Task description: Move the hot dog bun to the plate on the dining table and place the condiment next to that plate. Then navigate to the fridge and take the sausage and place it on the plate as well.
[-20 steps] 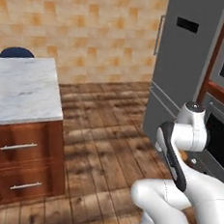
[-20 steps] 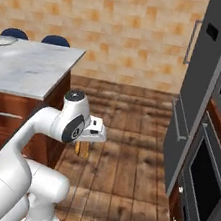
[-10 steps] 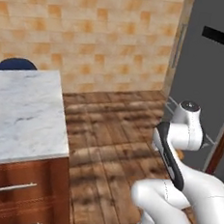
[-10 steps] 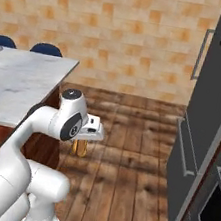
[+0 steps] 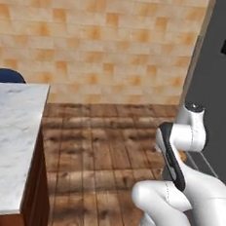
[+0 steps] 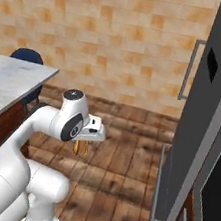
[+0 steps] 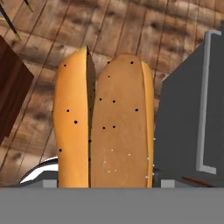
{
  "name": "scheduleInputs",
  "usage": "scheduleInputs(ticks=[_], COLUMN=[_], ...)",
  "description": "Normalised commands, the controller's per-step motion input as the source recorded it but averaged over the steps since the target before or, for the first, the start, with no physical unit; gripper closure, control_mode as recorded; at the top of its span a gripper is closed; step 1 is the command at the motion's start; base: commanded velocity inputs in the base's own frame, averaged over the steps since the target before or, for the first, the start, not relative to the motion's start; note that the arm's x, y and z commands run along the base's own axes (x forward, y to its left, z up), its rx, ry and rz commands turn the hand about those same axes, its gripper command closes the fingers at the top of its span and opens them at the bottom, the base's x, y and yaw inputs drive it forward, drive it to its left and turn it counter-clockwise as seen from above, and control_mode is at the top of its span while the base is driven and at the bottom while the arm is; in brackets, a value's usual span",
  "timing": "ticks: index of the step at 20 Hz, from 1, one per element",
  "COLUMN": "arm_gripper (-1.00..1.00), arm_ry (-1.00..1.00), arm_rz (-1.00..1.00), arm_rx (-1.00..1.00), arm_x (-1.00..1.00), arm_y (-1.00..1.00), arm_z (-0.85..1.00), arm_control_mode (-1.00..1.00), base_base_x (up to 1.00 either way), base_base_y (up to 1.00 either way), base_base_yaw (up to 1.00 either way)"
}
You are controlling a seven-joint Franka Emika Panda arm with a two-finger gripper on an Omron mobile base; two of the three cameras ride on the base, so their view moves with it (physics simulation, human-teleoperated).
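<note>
**Bun in gripper, arm tucked over wood floor**

Hot dog bun (image 7: 104, 122) sits right in front of the hand cam, long axis running 6 to 12 o'clock, split seam slightly left of centre, speckled crust facing lens. Its near end drops behind the bottom band, so finger contact itself isn't visible there. In right base view the bun (image 6: 82, 147) pokes out below the gripper (image 6: 85, 141) as a small orange-brown stub, hanging at 6 o'clock from the hand, w/ jaws closed around it – held, clear of the floor.

Left base view: hand mostly hidden behind the arm's upper link; just an orange sliver of bun (image 5: 181, 155) at 6 o'clock of the wrist joint. Can't read the grip from that side.

Dining table (image 5: 6, 144), marble top, is at 9 o'clock in left base view, well apart from the bun; right base view shows its corner (image 6: 10, 86) plus blue stools (image 6: 26, 56) behind. Tall dark grey unit (image 6: 203, 142) w/ handle stands at 3 o'clock in both base views.
</note>
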Motion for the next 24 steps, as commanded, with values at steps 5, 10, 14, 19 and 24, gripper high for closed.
scheduleInputs(ticks=[5, 10, 14, 19, 24], arm_gripper=[1.0, 1.0, 1.0, 1.0, 1.0], arm_ry=[0.0, 0.0, 0.0, 0.0, 0.0], arm_rz=[0.0, 0.0, 0.0, 0.0, 0.0], arm_rx=[0.0, 0.0, 0.0, 0.0, 0.0], arm_x=[0.0, 0.0, 0.0, 0.0, 0.0], arm_y=[0.0, 0.0, 0.0, 0.0, 0.0], arm_z=[0.0, 0.0, 0.0, 0.0, 0.0], arm_control_mode=[1.0, 1.0, 1.0, 1.0, 1.0], base_base_x=[1.0, 1.0, 1.0, 1.0, 1.0], base_base_y=[-0.25, -0.1, -0.19, -0.19, -0.19], base_base_yaw=[0.25, 0.23, 0.23, 0.23, 0.27])
